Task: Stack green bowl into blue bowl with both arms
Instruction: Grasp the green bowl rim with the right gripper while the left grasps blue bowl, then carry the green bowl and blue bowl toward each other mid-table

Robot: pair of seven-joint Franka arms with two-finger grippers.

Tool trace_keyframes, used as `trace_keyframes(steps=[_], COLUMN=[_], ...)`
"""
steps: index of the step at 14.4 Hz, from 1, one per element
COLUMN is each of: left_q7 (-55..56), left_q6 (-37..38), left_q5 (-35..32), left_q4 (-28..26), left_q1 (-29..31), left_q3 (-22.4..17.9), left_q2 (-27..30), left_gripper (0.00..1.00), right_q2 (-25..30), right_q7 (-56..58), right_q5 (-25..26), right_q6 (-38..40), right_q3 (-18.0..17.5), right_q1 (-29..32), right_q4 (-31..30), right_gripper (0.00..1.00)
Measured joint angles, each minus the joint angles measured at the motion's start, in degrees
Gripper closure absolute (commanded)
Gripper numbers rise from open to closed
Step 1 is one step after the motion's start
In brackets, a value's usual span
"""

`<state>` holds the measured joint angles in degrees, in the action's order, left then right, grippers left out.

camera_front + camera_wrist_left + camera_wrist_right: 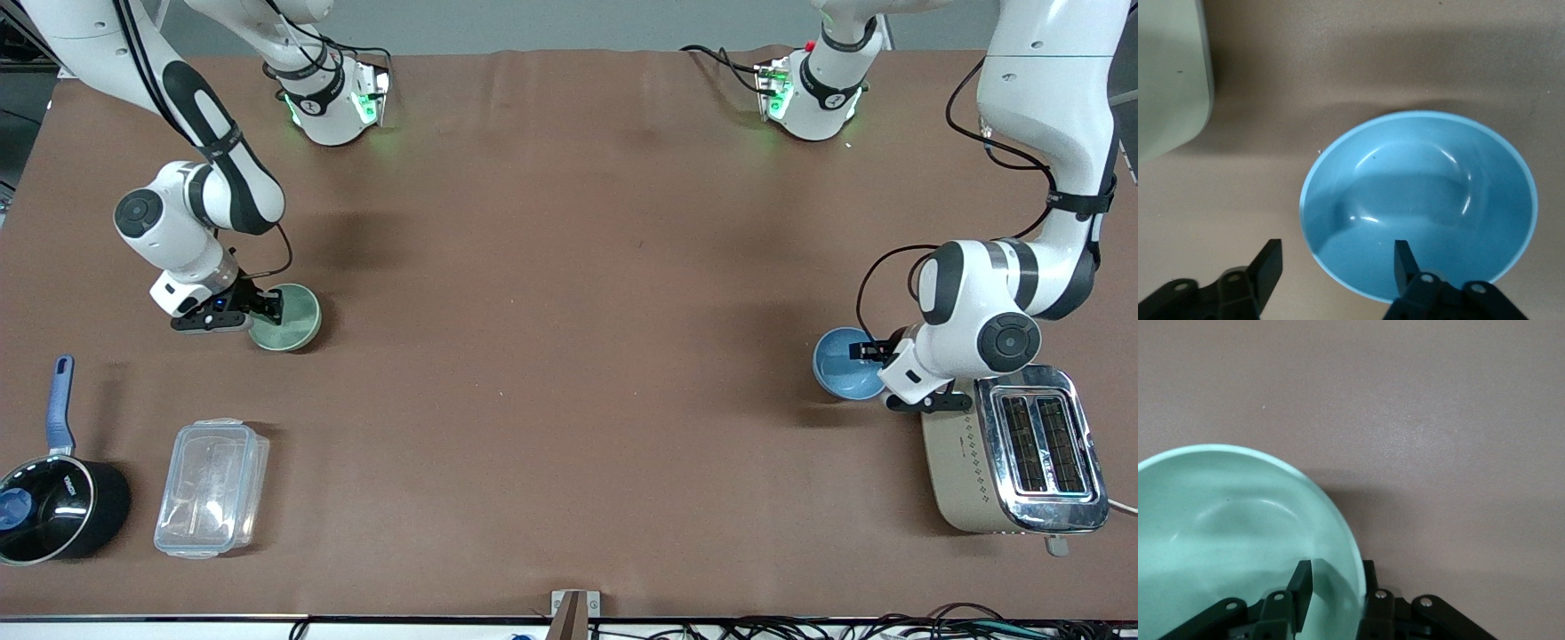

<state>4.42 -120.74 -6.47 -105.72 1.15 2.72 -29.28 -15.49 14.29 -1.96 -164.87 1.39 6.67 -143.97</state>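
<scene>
We are straddling the blue bowl (843, 364), beside the toaster, with the left gripper (1337, 261) wide open. Our right gripper (1337, 585) is closing on the green bowl (289, 317) rim. Both look stiff, glossy and slippery; rims suit gripping.

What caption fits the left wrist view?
Left gripper, fingers open, straddles the rim of the blue bowl on the brown table.

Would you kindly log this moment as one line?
right gripper: closing on green bowl rim | left gripper: open, straddling blue bowl rim | bowls apart, unstacked
</scene>
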Motion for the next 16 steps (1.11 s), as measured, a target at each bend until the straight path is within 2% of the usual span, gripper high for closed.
trace_keyframes(steps=[2,4,9,12,16], left_q7=[0.0,0.0,0.0,0.1,0.1], left_q6=[0.0,-0.1,-0.9,-0.9,0.0], left_q5=[0.0,0.0,0.0,0.0,2.4], left_q4=[0.8,1.6,2.4,3.0,5.4], left_q1=[0.6,1.3,1.4,1.4,1.3], left_q3=[0.0,0.0,0.1,0.1,1.4], left_q2=[-0.8,-1.8,-3.3,-3.3,-2.2], left_gripper=[0.37,0.44,0.98,1.0,1.0], right_q2=[0.2,1.1,6.1,9.5,11.5], right_q7=[0.0,-0.1,-0.1,-0.1,0.3], right_q5=[0.0,-0.3,-0.3,-0.4,-7.1], right_q6=[0.6,1.9,14.5,25.0,39.0], right_q3=[0.0,-0.1,0.0,-0.1,-0.3], right_q1=[0.0,0.0,0.1,0.1,-1.0], right_q4=[0.2,0.7,4.5,9.3,18.3], right_gripper=[1.0,1.0,1.0,1.0,1.0])
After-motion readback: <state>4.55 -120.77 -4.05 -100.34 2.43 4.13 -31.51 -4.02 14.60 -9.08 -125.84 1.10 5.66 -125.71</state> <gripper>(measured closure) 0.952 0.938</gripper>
